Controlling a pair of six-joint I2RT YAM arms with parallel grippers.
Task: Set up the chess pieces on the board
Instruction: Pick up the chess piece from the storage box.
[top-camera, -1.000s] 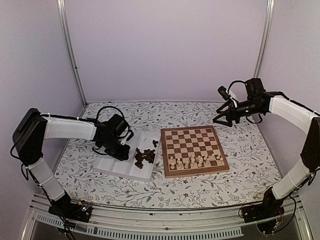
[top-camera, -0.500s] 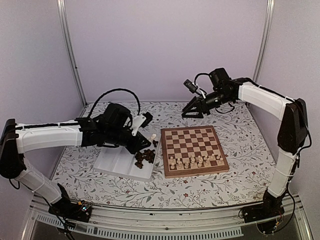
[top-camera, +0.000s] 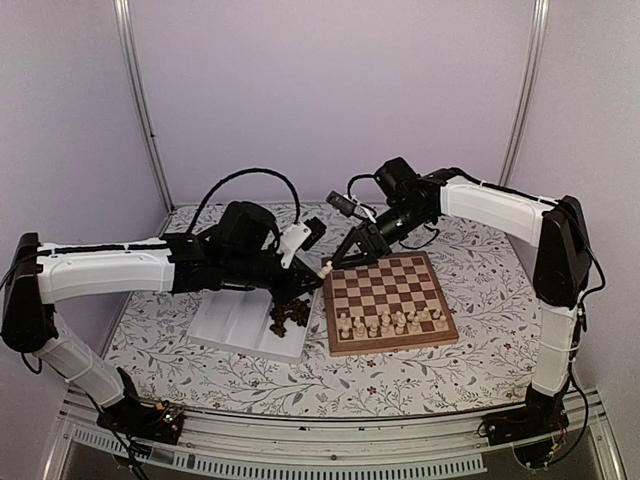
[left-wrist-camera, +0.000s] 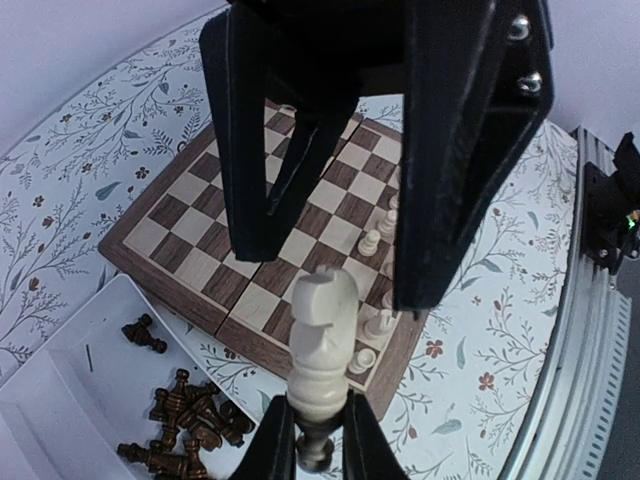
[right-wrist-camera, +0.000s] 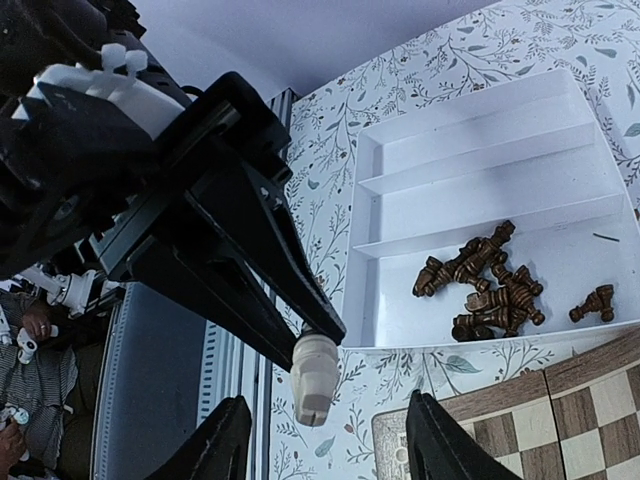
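Cream wood shows at the tips of the left gripper (top-camera: 320, 268) in the top view. We see it clamped on one cream piece (top-camera: 326, 269), held near the far left corner of the board (top-camera: 392, 285). The right gripper (top-camera: 346, 261) reaches in from the other side with its jaws apart, its tips just beside that piece. Other cream pieces (top-camera: 390, 322) stand in the board's two near rows. Dark pieces (top-camera: 290, 313) lie heaped in the tray (top-camera: 235, 322), at the end nearest the board.

From the left wrist, we see the left gripper (left-wrist-camera: 315, 442) closed on the base of the cream piece (left-wrist-camera: 322, 335), which is held at a slant. The right gripper's black fingers (left-wrist-camera: 250, 150) hang wide apart, one on each side of the piece's top, and we cannot tell whether either touches it. The board (left-wrist-camera: 210, 250) lies below.

From the right wrist, the right gripper (right-wrist-camera: 330, 445) is spread. The cream piece (right-wrist-camera: 313, 385) sits in the gap, clear of both fingers, at the tip of the left gripper (right-wrist-camera: 312, 338). Beyond are the tray (right-wrist-camera: 480, 140), the dark pieces (right-wrist-camera: 490, 285) and a corner of the board (right-wrist-camera: 560, 425).
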